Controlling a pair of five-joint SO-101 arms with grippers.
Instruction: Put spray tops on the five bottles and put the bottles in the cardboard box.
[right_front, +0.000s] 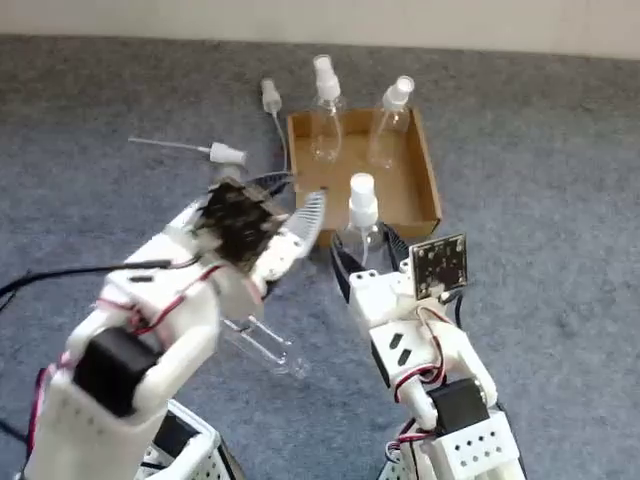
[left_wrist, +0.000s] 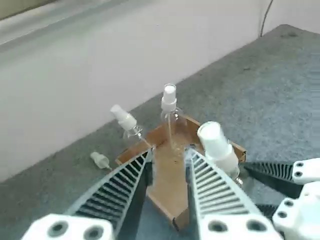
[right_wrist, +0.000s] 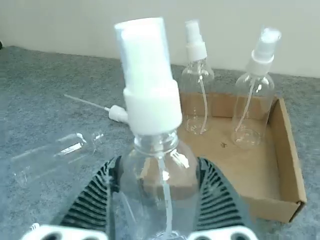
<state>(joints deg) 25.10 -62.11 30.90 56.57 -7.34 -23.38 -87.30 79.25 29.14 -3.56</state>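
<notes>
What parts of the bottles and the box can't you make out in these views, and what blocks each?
- High view: lying bottle, one end under the left arm.
- High view: held bottle, lower body behind the right gripper.
- Right wrist view: held bottle's base, cut off by the picture's edge.
- Left wrist view: box sides, behind the fingers of the left gripper.

we see a plain brown cardboard box (right_front: 431, 192) on a mottled grey desk (right_front: 540, 110). the bottle (right_wrist: 155, 145) in the right gripper (right_wrist: 156, 167) is clear, its spray top (right_wrist: 147, 75) white; the jaws are black and ribbed. the left gripper (left_wrist: 168, 154) is ribbed too. the loose spray tops (right_front: 228, 154) are white. the arms (right_front: 150, 330) are white, with black motors (right_front: 110, 365) and red wires (right_front: 170, 305).
</notes>
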